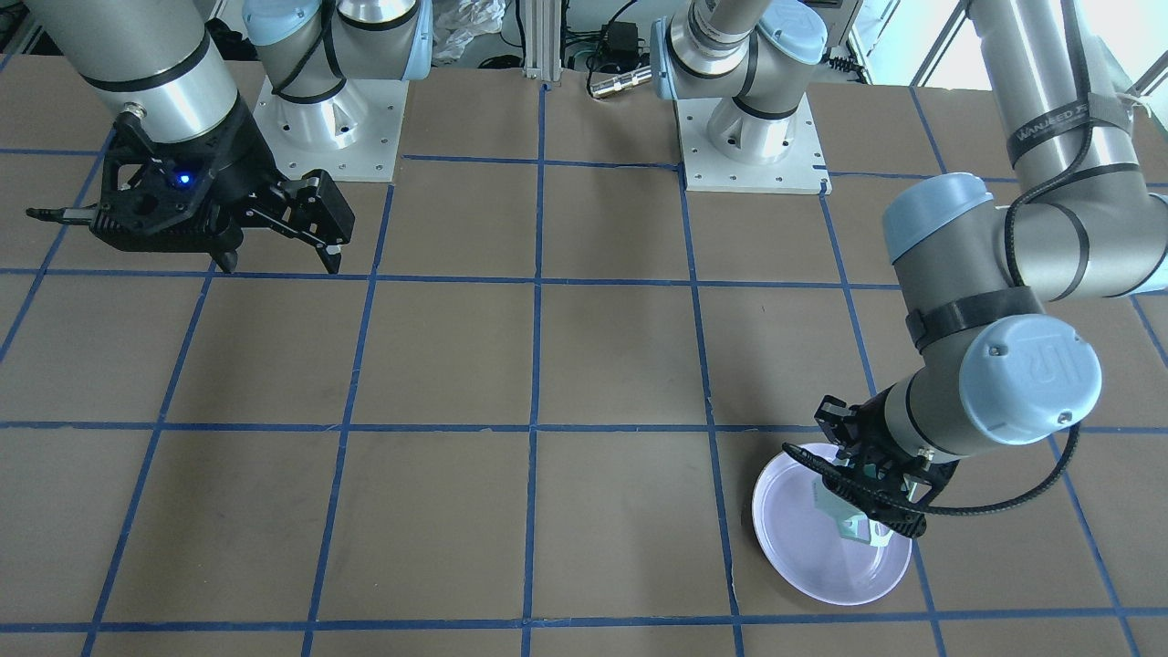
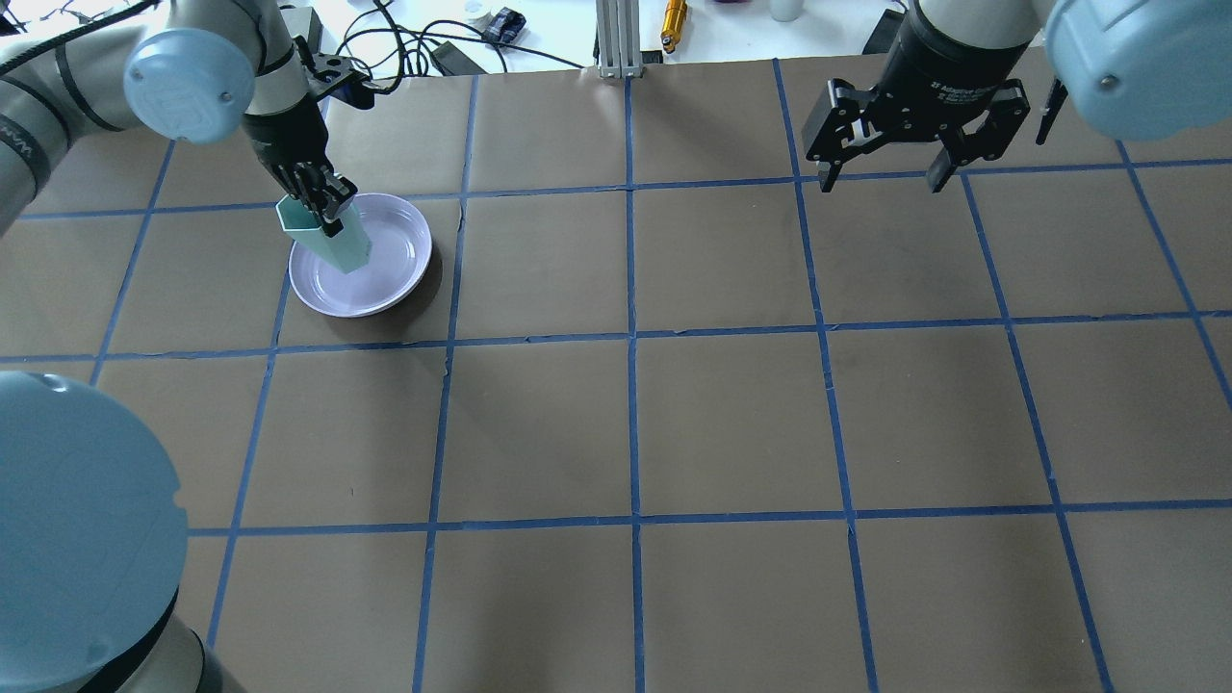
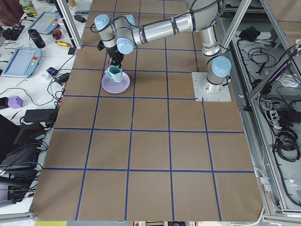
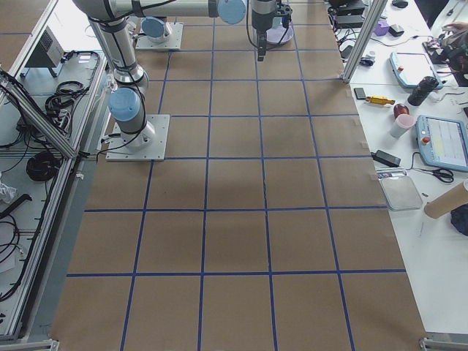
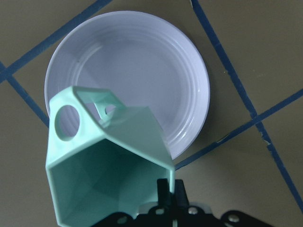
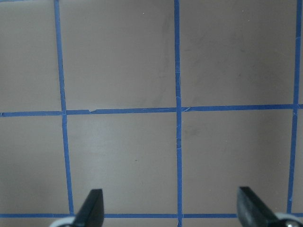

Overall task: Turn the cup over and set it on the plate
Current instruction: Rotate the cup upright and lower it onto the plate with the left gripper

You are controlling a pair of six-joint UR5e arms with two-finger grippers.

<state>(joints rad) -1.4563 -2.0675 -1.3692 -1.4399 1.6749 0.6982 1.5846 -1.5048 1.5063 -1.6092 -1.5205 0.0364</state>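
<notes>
Clamping cup [image 5: 109, 161] over plate [image 5: 142, 66] are jaws of the UR-marked left arm [image 1: 1031, 374]; right jaws gape.

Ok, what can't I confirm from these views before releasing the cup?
Whether the cup touches the plate: the left end effector covers the contact in the front-facing view; elsewhere it is too small or seen too steeply.
Lettering on the cup's base: faces away in every view.
Exterior right: cup hidden, plate tiny behind the right arm.

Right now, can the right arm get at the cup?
Probably not as things stand. The cup is held tilted over the plate by the left gripper, which crowds its rim; the right gripper hovers open far off to the other side.
</notes>
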